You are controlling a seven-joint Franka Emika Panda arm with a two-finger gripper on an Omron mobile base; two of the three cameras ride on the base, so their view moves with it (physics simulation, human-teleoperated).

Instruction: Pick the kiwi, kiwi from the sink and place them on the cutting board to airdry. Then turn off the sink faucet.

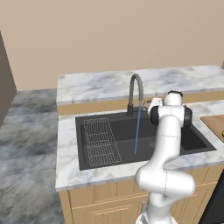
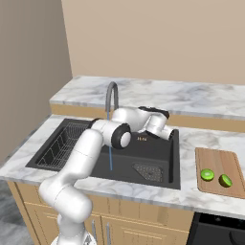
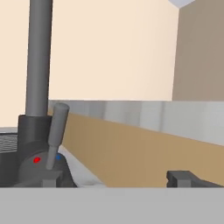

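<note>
Two lime-green kiwis point(image 2: 207, 174) point(image 2: 225, 180) lie side by side on the wooden cutting board point(image 2: 217, 155), right of the sink point(image 2: 174, 160). The board's corner point(image 1: 215, 122) shows at the right edge of the left base view. The dark gooseneck faucet point(image 1: 136, 89) point(image 2: 112, 98) still runs a thin blue stream point(image 1: 137, 131) into the basin. My gripper point(image 3: 116, 180) point(image 2: 143, 135) is open, level with the faucet base and just right of it. The grey side lever point(image 3: 57, 131) stands tilted directly above my left fingertip point(image 3: 50, 180). Nothing is between the fingers.
A wire rack point(image 1: 100, 142) fills the sink's left part and a mesh drain grate point(image 2: 147, 172) lies on its floor. A raised marble ledge point(image 1: 175, 81) runs behind the faucet. My own elbow point(image 2: 119, 136) hangs over the basin.
</note>
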